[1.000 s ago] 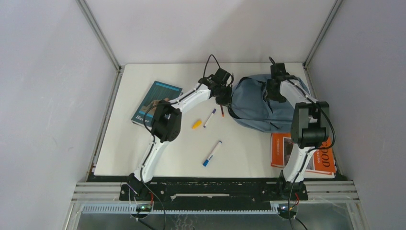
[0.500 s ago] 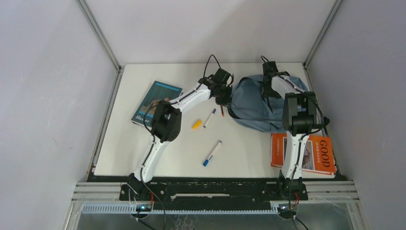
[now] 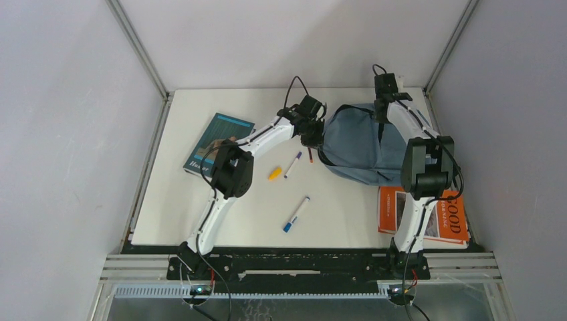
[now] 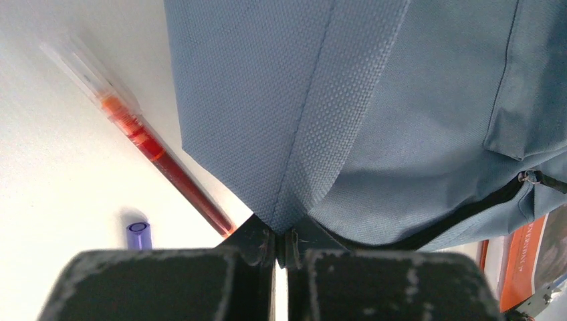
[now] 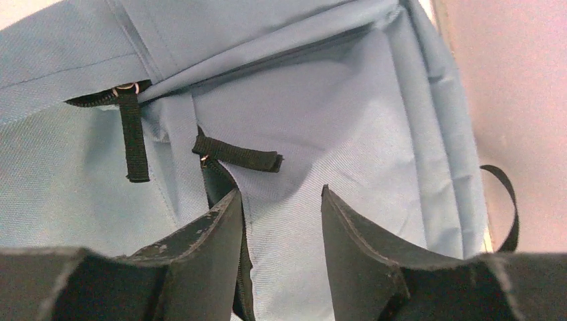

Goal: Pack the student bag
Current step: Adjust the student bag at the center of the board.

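The top camera looks down from high behind the near edge of the table (image 3: 334, 221) and takes in its whole surface. Each wrist camera looks out past its own fingers (image 5: 200, 247), very close to the student bag (image 3: 358, 144), which all three views share.

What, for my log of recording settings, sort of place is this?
Probably a robot lab test cell: plain grey panel walls enclose a white table, two white-and-black robot arms are bolted at its near edge, and a soft grey-blue fabric backpack lies staged among books and pens.
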You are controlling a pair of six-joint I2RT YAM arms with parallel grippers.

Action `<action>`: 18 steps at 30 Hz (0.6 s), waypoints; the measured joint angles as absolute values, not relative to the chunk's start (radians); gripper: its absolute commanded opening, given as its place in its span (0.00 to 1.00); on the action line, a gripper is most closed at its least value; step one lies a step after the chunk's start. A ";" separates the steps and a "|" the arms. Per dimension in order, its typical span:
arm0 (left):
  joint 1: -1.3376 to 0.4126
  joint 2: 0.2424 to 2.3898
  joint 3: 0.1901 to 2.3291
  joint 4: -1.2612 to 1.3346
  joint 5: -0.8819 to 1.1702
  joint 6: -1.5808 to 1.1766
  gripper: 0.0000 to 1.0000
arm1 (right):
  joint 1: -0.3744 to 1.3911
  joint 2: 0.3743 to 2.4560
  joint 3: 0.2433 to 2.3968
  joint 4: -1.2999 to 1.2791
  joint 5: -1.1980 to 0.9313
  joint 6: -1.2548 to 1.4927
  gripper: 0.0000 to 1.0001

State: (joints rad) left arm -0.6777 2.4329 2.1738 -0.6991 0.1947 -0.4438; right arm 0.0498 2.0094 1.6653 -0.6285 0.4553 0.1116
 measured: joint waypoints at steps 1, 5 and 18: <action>-0.677 2.433 2.174 -0.699 0.195 -0.444 0.00 | 0.050 2.003 1.674 -0.634 0.467 0.109 0.59; -0.677 2.432 2.172 -0.699 0.195 -0.444 0.00 | 0.049 1.991 1.679 -0.661 0.480 0.111 0.67; -0.677 2.427 2.158 -0.703 0.196 -0.443 0.00 | 0.066 1.988 1.591 -0.703 0.352 0.114 0.72</action>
State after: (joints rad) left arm -0.6773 2.4268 2.1578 -0.7029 0.1959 -0.4435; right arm 0.0662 1.9877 1.5906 -0.7029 0.3523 0.1139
